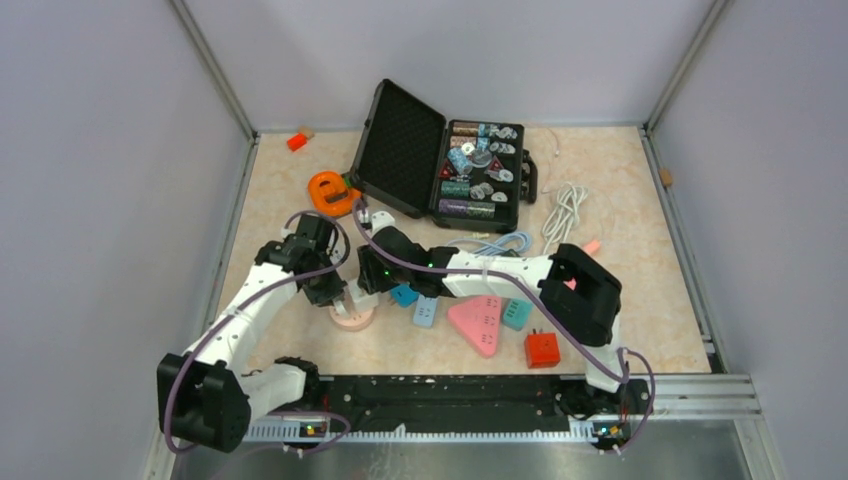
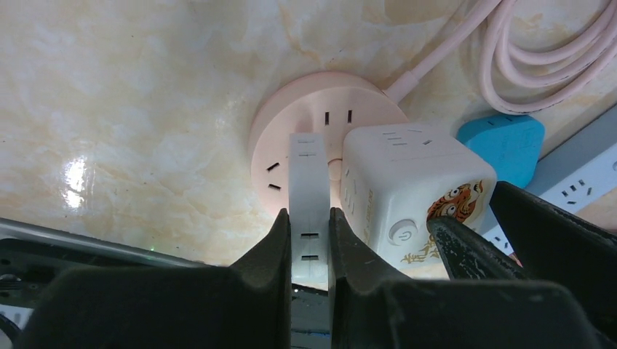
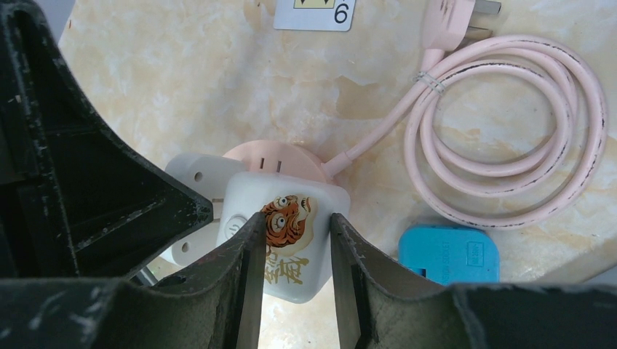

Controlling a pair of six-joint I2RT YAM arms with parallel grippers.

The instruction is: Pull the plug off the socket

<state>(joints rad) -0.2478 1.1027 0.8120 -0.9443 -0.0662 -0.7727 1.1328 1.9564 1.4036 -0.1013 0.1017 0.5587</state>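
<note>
Closest to the lens in the left wrist view, the left gripper point(image 2: 309, 215) is pressed tight on a slim white adapter point(image 2: 308, 167), one dark finger on each flat side. The adapter stands upright on the pink round socket point(image 2: 298, 102), which lies flat on the marbled surface point(image 2: 131, 87). Just to the adapter's right is the white cube plug point(image 2: 396, 174), also seated on the socket, with a tiger picture on one face. The right gripper point(image 2: 473, 214) meets that face, one fingertip against the picture, the other past the cube's edge. A blue plug point(image 2: 509, 142) lies just beside the cube; a pink cable point(image 2: 500, 73) leaves the socket's rim and coils beyond; a white power strip point(image 2: 586, 185) shows at the right edge.

In the right wrist view, the right gripper point(image 3: 296, 218) has its jaws partly spread over the white cube plug point(image 3: 291, 193), the tiger showing in the gap; whether they truly pinch it I cannot tell. The cube sits on the pink round socket point(image 3: 273, 154); the slim white adapter point(image 3: 190, 169) pokes out at its left, under the left gripper's dark bulk; the blue plug point(image 3: 447, 254) lies near on the right; a card marked 6 point(image 3: 313, 13) lies at the far edge.

From the top camera, the left gripper point(image 1: 338, 292) and right gripper point(image 1: 372, 280) meet over the socket point(image 1: 352, 320), left of centre and nearer the arm bases; an open black case point(image 1: 400, 140) stands well behind.
</note>
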